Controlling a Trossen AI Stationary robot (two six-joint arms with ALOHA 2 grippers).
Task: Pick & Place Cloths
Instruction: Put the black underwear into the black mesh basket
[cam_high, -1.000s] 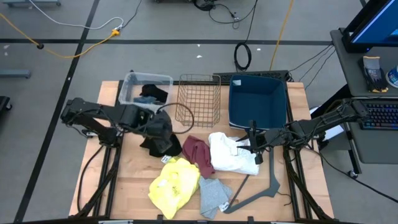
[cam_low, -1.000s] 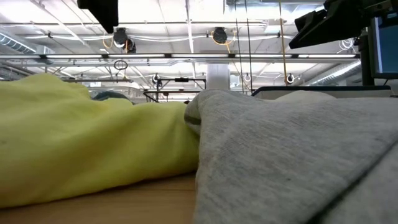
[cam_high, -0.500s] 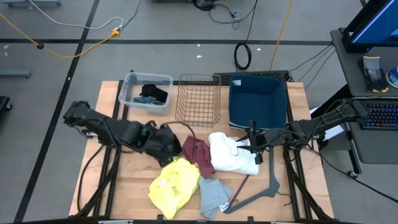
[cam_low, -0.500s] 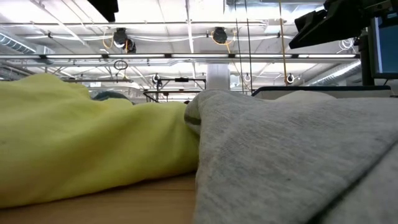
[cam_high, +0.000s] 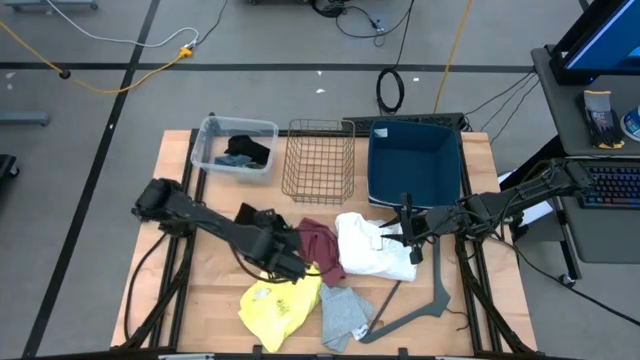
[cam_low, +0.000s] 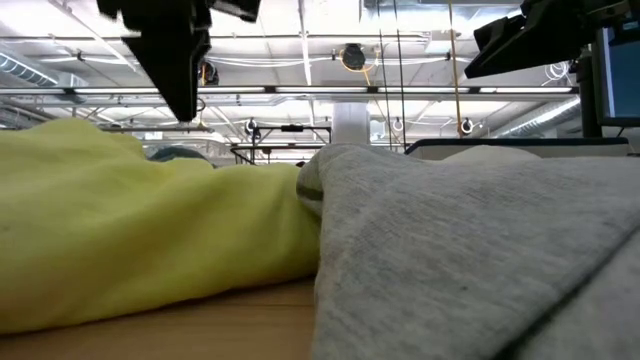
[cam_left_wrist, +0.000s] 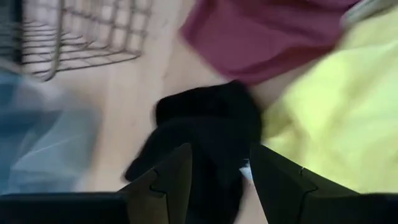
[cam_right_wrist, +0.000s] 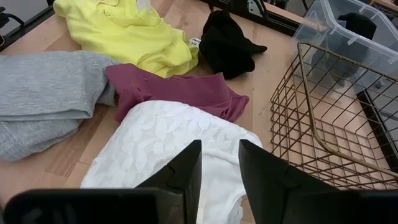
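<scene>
My left gripper (cam_high: 287, 262) is part open above the black cloth (cam_left_wrist: 208, 130), at the far edge of the yellow cloth (cam_high: 280, 302) and beside the maroon cloth (cam_high: 318, 245). In the low view it shows as a dark shape (cam_low: 185, 70) above the yellow cloth (cam_low: 120, 230). My right gripper (cam_high: 405, 232) waits over the white cloth (cam_high: 372, 248), fingers a narrow gap apart and empty. A grey cloth (cam_high: 345, 315) lies flat near the front edge. A black and a teal cloth lie in the clear bin (cam_high: 235, 145). My left gripper has nothing between its two fingers. The fingers come from above, slanting toward the table's near right. The black cloth lies crumpled below them. In the right wrist view it rests on the table beside the yellow cloth.
A wire basket (cam_high: 320, 160) and a blue bin (cam_high: 413, 160) stand along the far edge, to the right of the clear bin. A grey angled bar (cam_high: 420, 300) lies at the near right. Bare wood shows at the table's left (cam_high: 205, 270).
My left gripper has gone toward the table's near edge and right, down toward the black cloth at the yellow cloth's far edge. In the low view it has come down into the picture.
</scene>
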